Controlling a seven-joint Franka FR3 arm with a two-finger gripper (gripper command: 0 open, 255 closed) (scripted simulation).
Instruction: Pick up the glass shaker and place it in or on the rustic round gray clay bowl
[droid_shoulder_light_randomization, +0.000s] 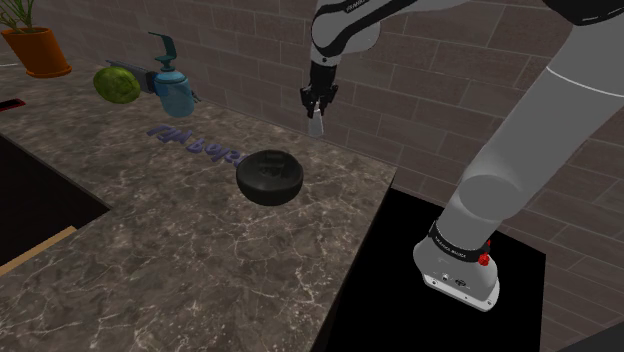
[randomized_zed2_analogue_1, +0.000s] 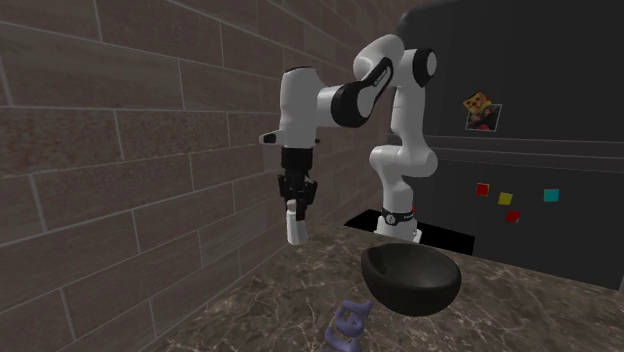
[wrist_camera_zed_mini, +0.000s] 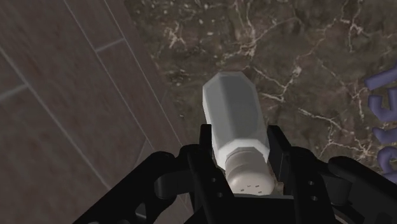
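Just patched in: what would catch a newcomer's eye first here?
The pale shaker clamped in the black jaws, hanging in the air close to the brick-patterned wall. Next, the dark round bowl on the veined counter, below and toward the shoulder view's left of the shaker.

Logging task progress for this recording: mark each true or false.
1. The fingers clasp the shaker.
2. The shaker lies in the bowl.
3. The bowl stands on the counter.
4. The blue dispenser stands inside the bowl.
1. True: the fingers clasp the shaker from both sides, near its cap.
2. False: the shaker hangs in the air by the brick wall, apart from the bowl.
3. True: the dark bowl sits on the counter.
4. False: the dispenser stands on the counter, well away from the bowl, towards the shoulder view's upper left.
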